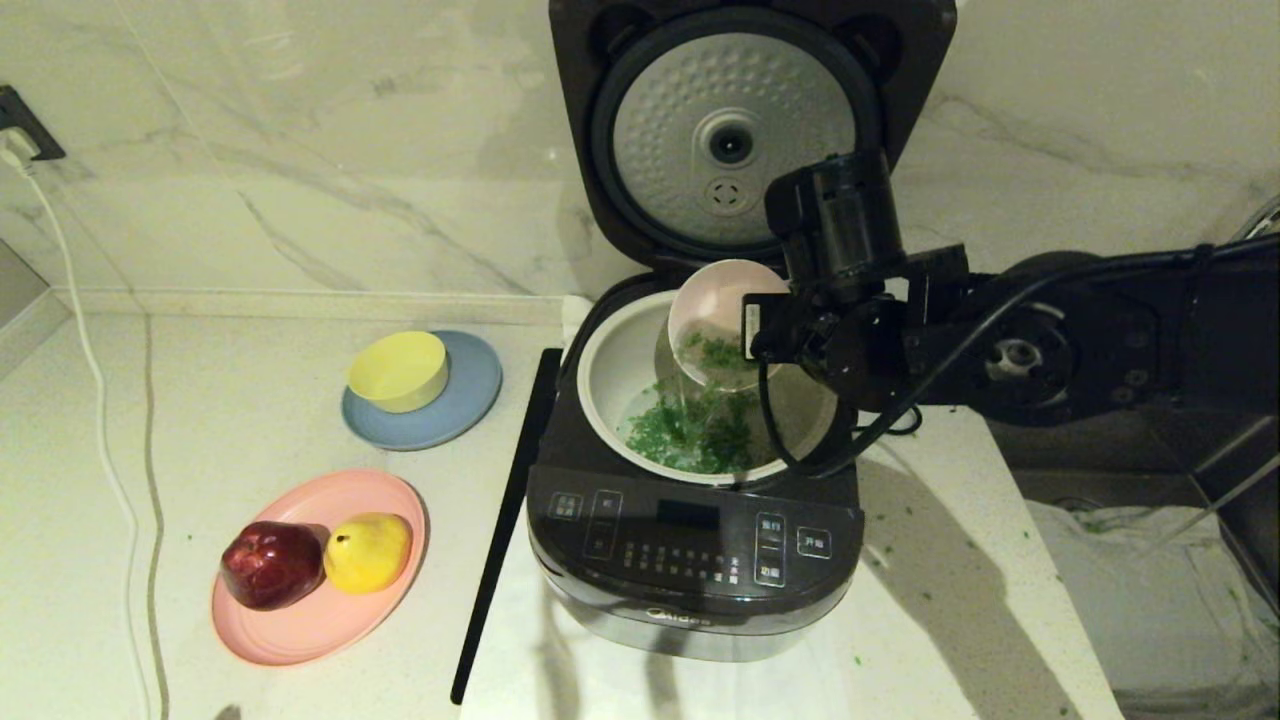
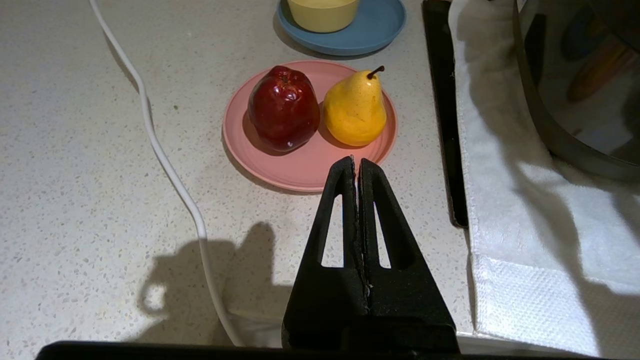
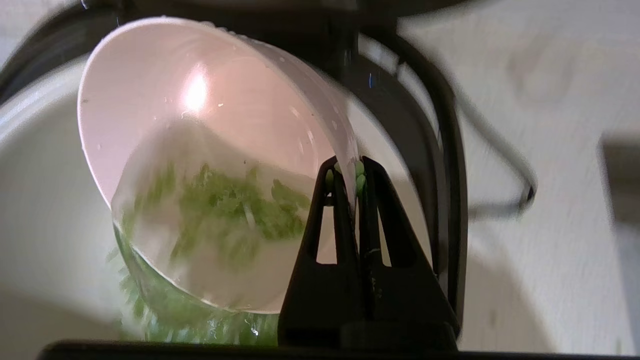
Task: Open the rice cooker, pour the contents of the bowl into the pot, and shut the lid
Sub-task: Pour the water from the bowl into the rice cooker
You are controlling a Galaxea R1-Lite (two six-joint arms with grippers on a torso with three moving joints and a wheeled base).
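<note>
Your right gripper [image 3: 348,172] pinches the rim of the bowl [image 1: 712,315] at frame centre, tipped steeply so its mouth faces down-left over the pot [image 1: 610,370], spilling the contents [image 1: 695,430]. Your left gripper [image 2: 356,167] hangs with fingers pressed together above the counter.

Large dark boxy rice cooker [image 1: 695,560] on white cloth [image 1: 940,600] at counter's right side; hinged dark lid [image 1: 735,130] upright behind off-white round inner pot [image 1: 608,365]. Small pale pink round bowl [image 1: 715,300] tilted over pot, rim clamped in right gripper [image 3: 345,172], which reaches in from right. Bright green chopped bits [image 1: 700,430] in pot and in bowl. Long black flat strip [image 1: 505,515] just left of cooker. Further left: yellow bowl [image 1: 398,370] on blue plate [image 1: 470,395]; nearer, red apple [image 1: 270,563] left of yellow pear [image 1: 368,550], touching, on flat pink plate [image 1: 300,630]. White cable [image 1: 95,400] along counter's left. Left gripper [image 2: 357,165] above counter, near pink plate.
</note>
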